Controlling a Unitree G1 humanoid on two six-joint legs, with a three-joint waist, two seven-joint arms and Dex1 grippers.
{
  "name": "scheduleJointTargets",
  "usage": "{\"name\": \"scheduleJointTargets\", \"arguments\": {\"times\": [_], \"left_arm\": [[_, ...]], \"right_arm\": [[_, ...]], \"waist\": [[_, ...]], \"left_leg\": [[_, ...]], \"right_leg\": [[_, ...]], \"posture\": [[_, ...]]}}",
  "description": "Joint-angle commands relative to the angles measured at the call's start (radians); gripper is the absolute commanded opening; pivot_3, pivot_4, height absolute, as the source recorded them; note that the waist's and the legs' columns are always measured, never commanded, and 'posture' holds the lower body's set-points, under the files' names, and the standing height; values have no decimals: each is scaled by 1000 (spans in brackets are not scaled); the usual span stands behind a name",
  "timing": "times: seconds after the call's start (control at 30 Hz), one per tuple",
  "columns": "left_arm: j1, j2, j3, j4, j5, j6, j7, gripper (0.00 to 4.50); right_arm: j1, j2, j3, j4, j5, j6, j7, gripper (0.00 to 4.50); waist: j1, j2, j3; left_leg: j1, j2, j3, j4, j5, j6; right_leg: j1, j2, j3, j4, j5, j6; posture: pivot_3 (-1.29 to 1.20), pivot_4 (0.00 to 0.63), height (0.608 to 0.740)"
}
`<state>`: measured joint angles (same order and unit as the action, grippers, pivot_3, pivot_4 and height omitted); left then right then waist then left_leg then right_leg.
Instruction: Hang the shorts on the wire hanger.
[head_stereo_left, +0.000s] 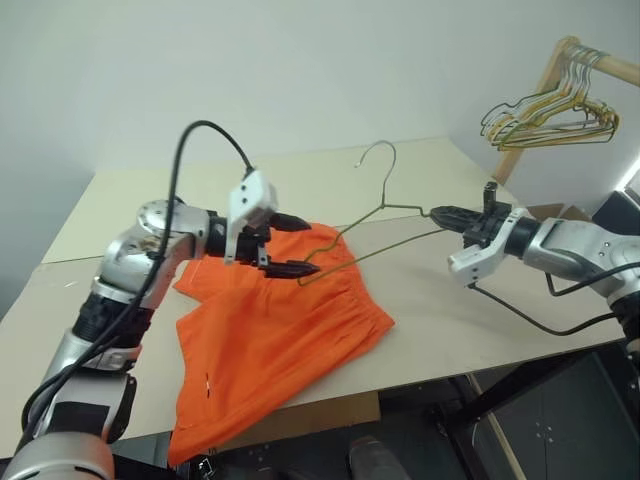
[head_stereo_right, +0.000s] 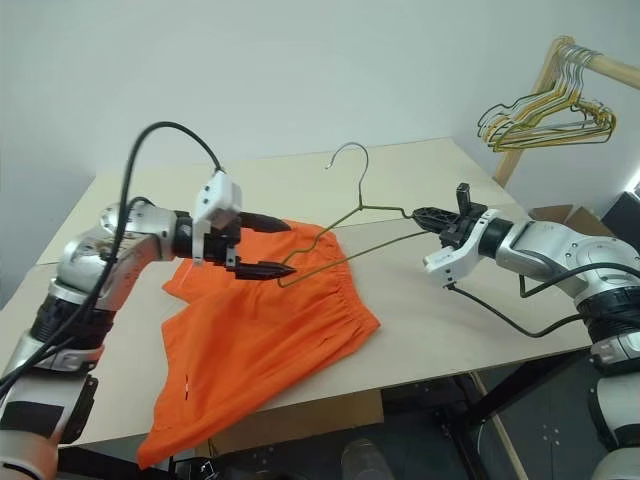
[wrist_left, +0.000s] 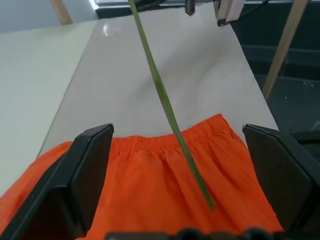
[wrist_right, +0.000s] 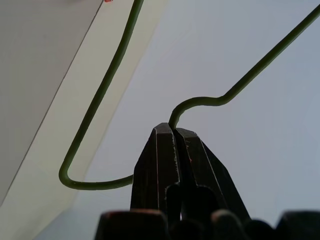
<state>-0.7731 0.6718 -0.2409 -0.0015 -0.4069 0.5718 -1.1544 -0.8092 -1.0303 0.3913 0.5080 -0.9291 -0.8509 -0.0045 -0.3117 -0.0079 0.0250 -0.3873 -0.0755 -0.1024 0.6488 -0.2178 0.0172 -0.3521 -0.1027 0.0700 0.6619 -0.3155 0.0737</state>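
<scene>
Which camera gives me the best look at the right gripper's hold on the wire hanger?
The right wrist view: the right gripper is shut on the wire hanger at its corner bend. The eye views show that grip small; the left wrist view shows one bar.

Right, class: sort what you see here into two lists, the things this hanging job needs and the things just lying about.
Needed for the job:
- the shorts, orange, spread on the table
- the wire hanger, held by the right gripper
- the left gripper, open over the shorts

Just lying about:
- the bunch of hangers on the wooden rail
</scene>
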Motion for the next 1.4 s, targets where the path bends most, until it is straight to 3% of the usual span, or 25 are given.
{"name": "scheduleJointTargets", "arguments": {"times": [0.03, 0.17, 0.27, 0.67, 0.73, 0.83, 0.97, 1.07, 1.2, 1.3, 1.4], "left_arm": [[-48, -29, -53, 27, 84, -2, 27, 4500], [-66, -62, -95, 77, 161, -11, 49, 4500], [-74, -82, -103, 97, 188, -13, 51, 3948], [-62, -109, -79, 98, 213, -1, 49, 99], [-69, -114, -75, 109, 217, 13, 60, 29], [-81, -111, -66, 125, 225, 17, 66, 0], [-75, -83, -48, 121, 235, -3, 64, 0], [-55, -42, -46, 106, 247, -40, 44, 0], [-20, 5, -54, 67, 262, -98, 13, 0], [-3, 12, -48, 41, 259, -120, 8, 0], [2, 4, -37, 20, 248, -112, 9, 0]], "right_arm": [[-40, 5, -26, -27, 5, -3, -3, 23], [-46, 8, -31, -41, 11, 0, 10, 23], [-44, 10, -38, -56, 19, 3, 19, 0], [-39, 13, -63, -77, 34, 38, 39, 0], [-33, 14, -67, -80, 58, 36, 60, 0], [-21, 0, -65, -76, 141, -33, 106, 749], [-11, -32, -52, -45, 322, -139, 233, 2176], [-2, -39, -39, -30, 576, -126, 430, 3172], [48, -37, -56, -187, 1059, 247, 873, 4481], [25, -17, -72, -249, 1188, 515, 1067, 4481], [-42, 18, -42, -241, 1170, 736, 1190, 4481]], "waist": [[-4, 0, 0], [-9, 0, 0], [-10, 0, 0], [-12, 0, 0], [-14, 0, 0], [-15, 0, 0], [-17, 0, 0], [-28, 0, 0], [-32, -1, 0], [-27, 0, 0], [-17, 0, 0]], "left_leg": [[0, 0, 0, 0, 0, 0], [1, 0, 0, 0, 0, 0], [1, 0, 0, 0, 0, 0], [0, 0, 0, 0, 0, 0], [0, 0, 0, 0, 0, 0], [0, 0, 0, 0, 0, 0], [0, 0, 0, 0, 0, 0], [0, 0, 0, 0, 0, 0], [1, 2, -1, 0, 0, 0], [1, 2, -1, 1, -1, 1], [0, 1, -2, 2, -1, 1]], "right_leg": [[0, 0, 0, 0, 0, 0], [0, 0, 0, 0, 0, 0], [0, 0, 0, 0, 0, 0], [0, 0, 0, 0, 0, 0], [0, 0, 0, 1, 0, 0], [1, 0, 0, 0, 0, 0], [1, -1, 0, 0, 0, 1], [2, -1, 0, 0, 0, 1], [4, 0, -2, -3, 0, 1], [5, -1, -1, -3, 0, 1], [4, -2, -2, -3, 0, 1]], "posture": [[-274, 0, 740], [-281, 0, 740], [-281, 0, 740], [-288, 0, 740], [-288, 0, 740], [-286, 0, 740], [-271, 0, 740], [-263, 0, 740], [-248, 0, 740], [-236, 0, 740], [-232, 0, 740]]}}
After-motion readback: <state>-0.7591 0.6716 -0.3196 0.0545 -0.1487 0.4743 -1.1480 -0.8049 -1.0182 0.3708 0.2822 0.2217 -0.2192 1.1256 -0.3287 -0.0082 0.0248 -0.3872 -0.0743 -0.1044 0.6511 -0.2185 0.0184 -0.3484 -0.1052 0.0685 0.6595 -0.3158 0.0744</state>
